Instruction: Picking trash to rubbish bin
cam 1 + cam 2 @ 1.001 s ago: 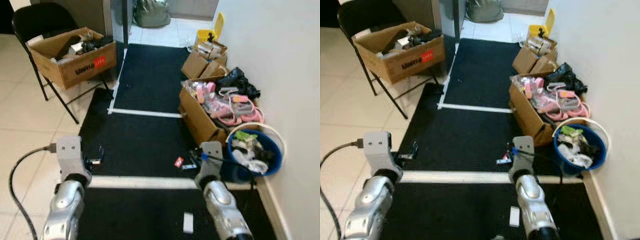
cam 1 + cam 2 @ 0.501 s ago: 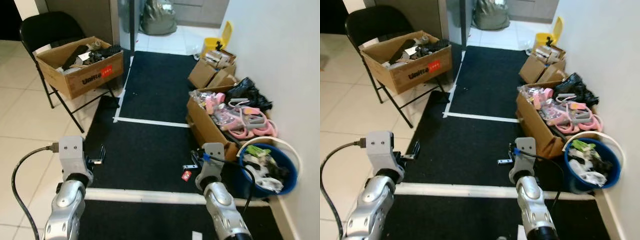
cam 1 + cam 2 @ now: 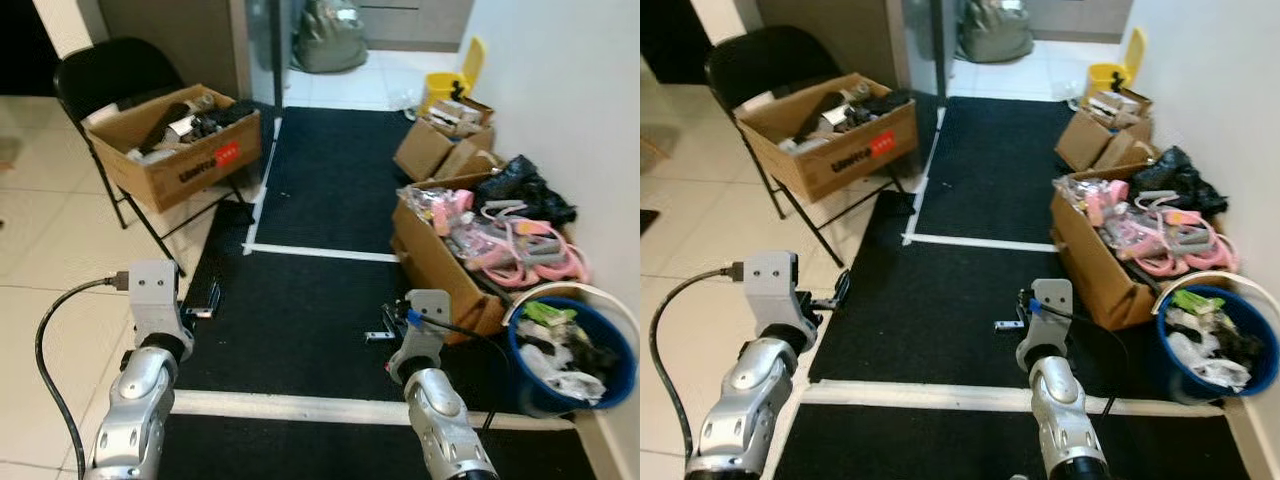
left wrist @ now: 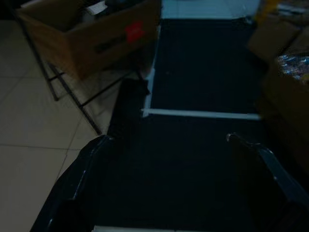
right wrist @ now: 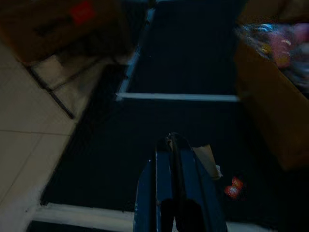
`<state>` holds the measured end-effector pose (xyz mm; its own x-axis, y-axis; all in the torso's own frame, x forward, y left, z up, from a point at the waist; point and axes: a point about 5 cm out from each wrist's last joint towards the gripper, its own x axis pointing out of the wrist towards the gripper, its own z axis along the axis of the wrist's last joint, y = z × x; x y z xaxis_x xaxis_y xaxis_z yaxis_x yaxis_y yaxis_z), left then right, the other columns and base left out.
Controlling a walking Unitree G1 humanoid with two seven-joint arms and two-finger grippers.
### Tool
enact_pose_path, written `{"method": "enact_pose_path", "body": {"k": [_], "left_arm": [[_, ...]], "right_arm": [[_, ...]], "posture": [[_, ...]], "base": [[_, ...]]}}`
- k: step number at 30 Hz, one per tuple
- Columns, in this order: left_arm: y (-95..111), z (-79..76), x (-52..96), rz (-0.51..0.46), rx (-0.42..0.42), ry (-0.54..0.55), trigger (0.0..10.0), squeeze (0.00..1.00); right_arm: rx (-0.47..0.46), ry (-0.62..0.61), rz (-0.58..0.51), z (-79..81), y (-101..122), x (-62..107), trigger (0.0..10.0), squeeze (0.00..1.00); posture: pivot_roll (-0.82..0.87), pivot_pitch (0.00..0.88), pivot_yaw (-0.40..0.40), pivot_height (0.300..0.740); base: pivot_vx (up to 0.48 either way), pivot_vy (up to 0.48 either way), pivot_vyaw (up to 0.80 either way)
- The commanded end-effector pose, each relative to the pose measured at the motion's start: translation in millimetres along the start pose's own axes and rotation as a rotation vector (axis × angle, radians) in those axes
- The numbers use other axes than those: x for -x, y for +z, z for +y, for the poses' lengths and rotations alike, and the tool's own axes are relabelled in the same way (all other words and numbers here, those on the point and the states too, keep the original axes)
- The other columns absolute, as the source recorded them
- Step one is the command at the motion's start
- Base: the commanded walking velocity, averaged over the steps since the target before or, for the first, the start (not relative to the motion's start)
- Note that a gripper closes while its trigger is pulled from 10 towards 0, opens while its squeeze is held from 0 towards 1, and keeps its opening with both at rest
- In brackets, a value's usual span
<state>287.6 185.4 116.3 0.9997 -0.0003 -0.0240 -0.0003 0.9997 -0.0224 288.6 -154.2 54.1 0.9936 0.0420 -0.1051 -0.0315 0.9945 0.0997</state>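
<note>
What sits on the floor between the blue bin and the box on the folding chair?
In the left eye view, black mat with a white tape line spans most of the stretch between blue bin and chair box.

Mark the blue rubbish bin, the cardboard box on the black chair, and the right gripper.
blue rubbish bin point(image 3: 1260, 378), right eye view, on its front wall.
cardboard box point(image 3: 855, 160), right eye view, on its printed side.
right gripper point(image 5: 175, 145), right wrist view, at the closed fingertips.
</note>
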Motion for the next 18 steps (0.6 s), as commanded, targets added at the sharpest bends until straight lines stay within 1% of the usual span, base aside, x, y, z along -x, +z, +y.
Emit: {"method": "enact_pose_path", "body": {"k": [1, 7, 11, 17, 18], "left_arm": [[-6.1, 1.1, 2.0, 0.03, 0.001, -0.005, 10.0, 0.0], [-6.9, 1.0, 3.4, 0.033, -0.002, -0.009, 10.0, 0.0], [-8.0, 3.7, 4.8, 0.035, 0.0, -0.002, 10.0, 0.0], [-9.9, 4.9, 7.9, 0.035, 0.007, 0.013, 10.0, 0.0], [-9.9, 4.8, 8.3, 0.035, 0.007, 0.013, 10.0, 0.0]], "right_arm": [[-0.015, -0.02, -0.007, -3.1, -0.7, 2.4, 10.0, 0.0], [-0.015, -0.021, -0.006, -3.1, -1.1, 2.7, 10.0, 0.0], [-0.019, -0.023, -0.015, -2.4, 0.5, 2.1, 10.0, 0.0], [-0.022, -0.02, -0.015, -3.0, 1.6, 0.1, 10.0, 0.0], [-0.024, -0.018, -0.015, -2.7, 1.8, -0.3, 10.0, 0.0]], "posture": [[0.07, 0.128, 0.053, 0.74], [0.07, 0.133, 0.053, 0.74], [0.07, 0.135, 0.048, 0.74], [0.08, 0.134, 0.026, 0.74], [0.08, 0.134, 0.026, 0.74]], "base": [[0.262, 0.0, 0.0], [0.265, 0.0, 0.0], [0.263, 0.0, 0.0], [0.266, 0.0, 0.0], [0.266, 0.0, -0.59]]}}
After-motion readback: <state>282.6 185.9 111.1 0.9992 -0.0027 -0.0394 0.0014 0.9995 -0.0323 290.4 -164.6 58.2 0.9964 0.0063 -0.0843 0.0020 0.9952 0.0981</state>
